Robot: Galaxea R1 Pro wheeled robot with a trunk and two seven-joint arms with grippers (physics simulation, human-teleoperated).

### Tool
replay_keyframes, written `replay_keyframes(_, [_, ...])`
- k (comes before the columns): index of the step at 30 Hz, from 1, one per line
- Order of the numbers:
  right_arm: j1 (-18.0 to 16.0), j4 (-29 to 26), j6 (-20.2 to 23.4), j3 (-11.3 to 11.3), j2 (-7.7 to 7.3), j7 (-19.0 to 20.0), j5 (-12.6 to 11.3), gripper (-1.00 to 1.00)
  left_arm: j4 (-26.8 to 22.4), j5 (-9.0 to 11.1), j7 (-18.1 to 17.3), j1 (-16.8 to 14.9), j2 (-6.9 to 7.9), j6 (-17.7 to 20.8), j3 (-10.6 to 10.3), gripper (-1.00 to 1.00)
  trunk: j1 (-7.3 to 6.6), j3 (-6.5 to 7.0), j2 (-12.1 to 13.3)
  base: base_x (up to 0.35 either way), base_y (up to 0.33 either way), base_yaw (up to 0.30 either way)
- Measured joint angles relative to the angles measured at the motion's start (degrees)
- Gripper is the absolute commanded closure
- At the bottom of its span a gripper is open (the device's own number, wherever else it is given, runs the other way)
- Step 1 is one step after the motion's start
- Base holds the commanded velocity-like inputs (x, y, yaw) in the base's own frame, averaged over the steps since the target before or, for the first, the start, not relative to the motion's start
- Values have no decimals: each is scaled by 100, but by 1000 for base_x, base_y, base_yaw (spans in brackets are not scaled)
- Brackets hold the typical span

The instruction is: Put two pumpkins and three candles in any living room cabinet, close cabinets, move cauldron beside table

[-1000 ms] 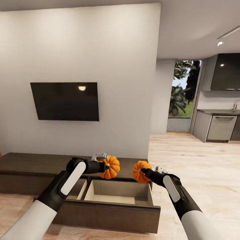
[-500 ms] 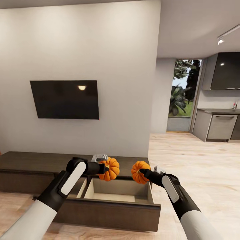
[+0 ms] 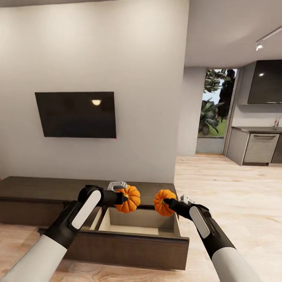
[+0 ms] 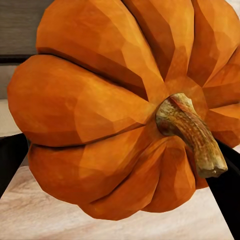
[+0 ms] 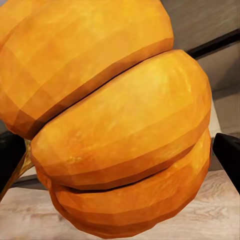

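**2 pumpkins held over the open drawer**

The left gripper [image 3: 124, 198] is clenched on a squat ribbed orange pumpkin [image 3: 129, 198], its brown stem [image 4: 192, 134] facing the wrist camera. Below it, the long low dark-brown wood cabinet [image 3: 35, 190] has 1 pale-lined drawer [image 3: 137, 226] pulled out. The right gripper [image 3: 166, 203] apparently grips the second orange pumpkin [image 3: 164, 202]; its fingers are mostly hidden.

ribbed orange pumpkin [image 5: 120, 125] between dark pincer fingers [image 5: 229, 152], perhaps above pale floor
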Motion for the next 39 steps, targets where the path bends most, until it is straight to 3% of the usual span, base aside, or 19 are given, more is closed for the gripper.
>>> replay_keyframes(7, [1,0,-8,2,2,2,1,100,9,-4,8,0,-3,1,0,100,154,-126,-281,0,0,0])
replay_keyframes(39, [2,-124,-9,2,7,1,-44,100,18,-6,9,-3,-12,-13,1,100,152,-126,-283,43,5,0])
